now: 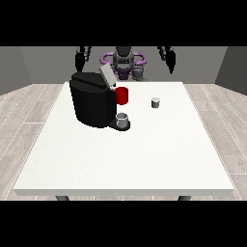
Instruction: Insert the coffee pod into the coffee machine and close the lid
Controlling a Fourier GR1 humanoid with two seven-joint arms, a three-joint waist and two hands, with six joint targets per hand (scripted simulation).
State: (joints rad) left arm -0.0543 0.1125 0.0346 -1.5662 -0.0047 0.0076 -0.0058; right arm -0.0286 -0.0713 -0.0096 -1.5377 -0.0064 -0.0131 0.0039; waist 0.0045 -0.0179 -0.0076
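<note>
Grey coffee pod (155, 102) sits untouched on the table (144, 154); coffee machine (92, 99) lid (107, 76) up; we cannot tell either raised hand's fingers; everything remains

A large white table (144, 159) fills most of the view, its near edge at 6 o'clock. A small grey cup (123, 119) stands upright a little toward 12 o'clock from the table's middle. The coffee machine's red pod holder juts out above the grey cup, near it but apart. Pale wooden floor (29, 111) shows at 3 and 9 o'clock of the table, with grey walls (29, 62) beyond.
</note>
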